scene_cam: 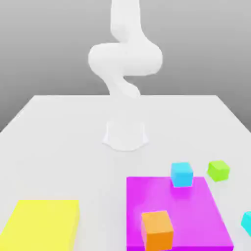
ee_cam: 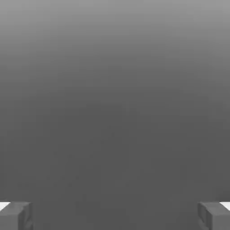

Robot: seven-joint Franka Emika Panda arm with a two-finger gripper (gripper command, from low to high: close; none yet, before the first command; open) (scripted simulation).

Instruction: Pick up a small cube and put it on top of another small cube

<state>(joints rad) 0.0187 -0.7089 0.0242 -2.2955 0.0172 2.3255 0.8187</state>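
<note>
Ordered from the exterior view's left to its right: a yellow block (scene_cam: 41,225) lies flat on the surface (scene_cam: 73,147), nothing on top of it. The arm (scene_cam: 125,59) stands upright beyond the blocks. The tool (ee_cam: 115,216), seen in the hand view, is released, its fingers wide apart with nothing between them. An orange cube (scene_cam: 157,231) sits at the near part of a magenta slab (scene_cam: 181,211); a sky-blue cube (scene_cam: 182,175) is at the slab's far edge. A lime-green cube (scene_cam: 218,170) rests on the surface beyond the slab's right side. The turquoise cube (scene_cam: 247,223), the task's piece, is at the right edge of the frame, partly cut off, beside the slab and apart from it. No cube is stacked on another. Assessment: pick-up, carry, placement and release all remain outstanding.
</note>
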